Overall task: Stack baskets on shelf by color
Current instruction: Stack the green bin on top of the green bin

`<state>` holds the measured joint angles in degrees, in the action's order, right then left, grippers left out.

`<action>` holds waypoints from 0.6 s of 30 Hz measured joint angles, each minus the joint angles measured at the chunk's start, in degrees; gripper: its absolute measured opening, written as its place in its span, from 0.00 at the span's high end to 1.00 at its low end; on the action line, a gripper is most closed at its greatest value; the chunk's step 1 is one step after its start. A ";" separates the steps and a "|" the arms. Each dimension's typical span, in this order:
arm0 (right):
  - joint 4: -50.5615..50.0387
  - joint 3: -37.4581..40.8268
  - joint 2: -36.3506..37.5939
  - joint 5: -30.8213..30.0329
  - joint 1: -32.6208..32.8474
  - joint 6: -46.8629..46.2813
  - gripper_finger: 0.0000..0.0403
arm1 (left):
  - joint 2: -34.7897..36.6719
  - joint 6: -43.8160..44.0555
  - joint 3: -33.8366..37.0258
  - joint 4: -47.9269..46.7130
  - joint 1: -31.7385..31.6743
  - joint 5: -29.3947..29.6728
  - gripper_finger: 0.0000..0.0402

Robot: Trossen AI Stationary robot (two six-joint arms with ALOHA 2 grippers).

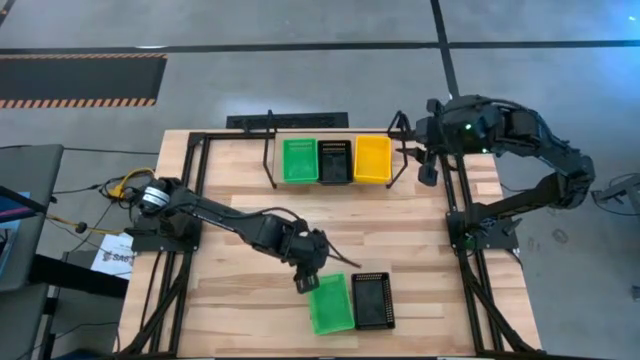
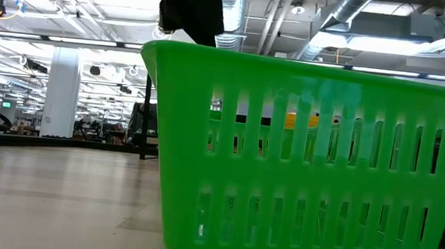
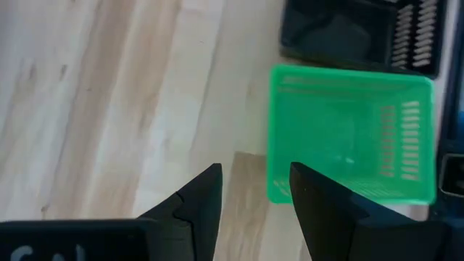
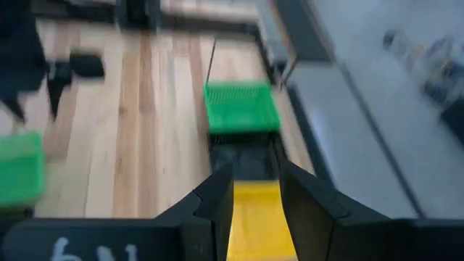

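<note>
On the shelf (image 1: 271, 150) at the table's far side, a green basket (image 1: 299, 160), a black basket (image 1: 334, 161) and a yellow basket (image 1: 372, 159) stand side by side. A second green basket (image 1: 331, 303) and a second black basket (image 1: 373, 300) rest flat on the table near its front edge. My left gripper (image 3: 255, 192) hangs open, pointing steeply down, just off the near green basket's (image 3: 348, 134) left far corner, with nothing between its fingers. My right gripper (image 4: 255, 192) is open and held high by the shelf's right end, just right of the row of baskets.
Black frame rails (image 1: 465, 215) run along the table's left and right sides and across its back. Bare wood lies between the shelf and the two near baskets. In the low view the near green basket (image 2: 307, 155) fills most of the picture.
</note>
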<state>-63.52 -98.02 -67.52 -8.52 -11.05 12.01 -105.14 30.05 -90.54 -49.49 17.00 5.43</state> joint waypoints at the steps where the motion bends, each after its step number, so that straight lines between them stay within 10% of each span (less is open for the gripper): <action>1: 2.32 -0.02 0.16 1.16 0.00 0.88 0.67 | 0.00 -0.07 -0.01 0.08 0.08 -0.03 0.63; 18: 17.85 -8.72 2.16 10.65 3.27 6.52 0.66 | 0.02 -1.13 5.79 8.71 -3.88 -9.27 0.63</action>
<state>-45.67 -106.74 -65.36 2.13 -7.78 18.52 -105.12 28.91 -84.75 -40.78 13.11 -3.84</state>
